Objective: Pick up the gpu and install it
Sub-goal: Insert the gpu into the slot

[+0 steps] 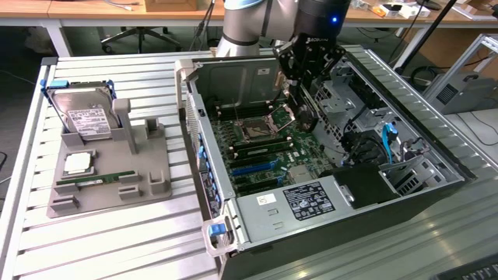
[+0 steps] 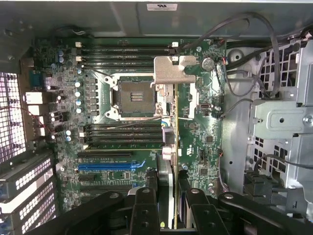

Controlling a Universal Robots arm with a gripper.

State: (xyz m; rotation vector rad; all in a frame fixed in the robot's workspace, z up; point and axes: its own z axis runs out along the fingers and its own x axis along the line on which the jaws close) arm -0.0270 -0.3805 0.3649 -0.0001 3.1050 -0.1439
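Because the fingers (image 2: 145, 208) are clamped on the gpu (image 2: 173, 71) by its thin faces alone, with the card seen edge-on between them in the wrist view, any sideways knock could twist it in the grip. The card hangs inside the open computer case (image 1: 233, 81), above the motherboard (image 2: 205, 142). Its silvery bracket sits beside the CPU socket (image 2: 134, 95) and not over the blue expansion slot (image 2: 110, 165). Whether it touches the board I cannot tell. A descent out of line with a slot would, I judge, press the card's lower edge onto board components. The loose grey cables (image 2: 234, 93) by the drive cage could snag the bracket. Well apart on the worktop (image 1: 116, 245), the hard drive (image 1: 86, 116) and memory stick (image 1: 97, 178) sit in their grey holder (image 1: 148, 169), out of harm's way.
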